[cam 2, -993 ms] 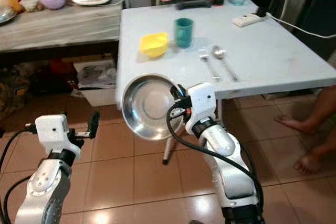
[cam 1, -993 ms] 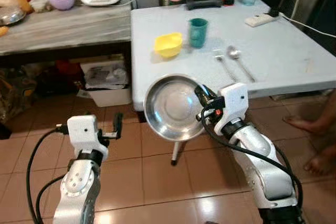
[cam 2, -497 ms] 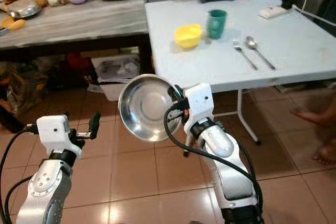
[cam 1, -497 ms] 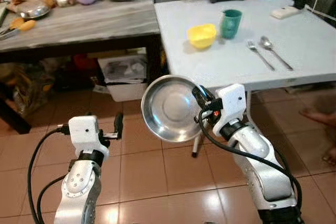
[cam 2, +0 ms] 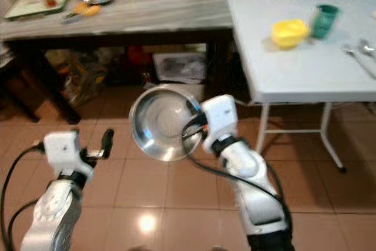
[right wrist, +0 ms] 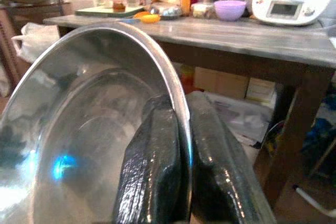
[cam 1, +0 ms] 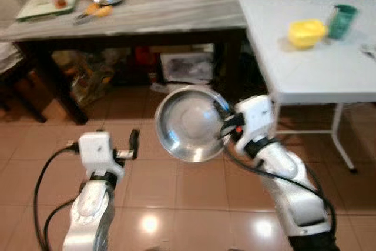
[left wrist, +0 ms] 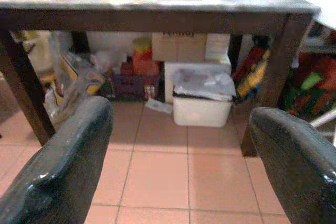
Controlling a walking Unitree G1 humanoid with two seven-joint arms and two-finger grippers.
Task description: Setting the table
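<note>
Over tiled floor, left claw [cam 1: 134, 143] hangs w/ fingers spread, nothing in it. Center: right claw [cam 1: 223, 123] pinches rim of steel bowl [cam 1: 189, 123], held tilted in air, well short of white desk [cam 1: 305, 69] w/ yellow bowl [cam 1: 306, 32] & green cup [cam 1: 342, 20].

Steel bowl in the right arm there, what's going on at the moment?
The right end effector is shut on the rim of the steel bowl, one finger inside and one outside, holding it tilted on edge above the tiled floor. The left end effector is open and empty, pointing at the storage under the wooden side table. The white table to the right carries a yellow bowl and a green cup; the steel bowl is not yet on it.
</note>
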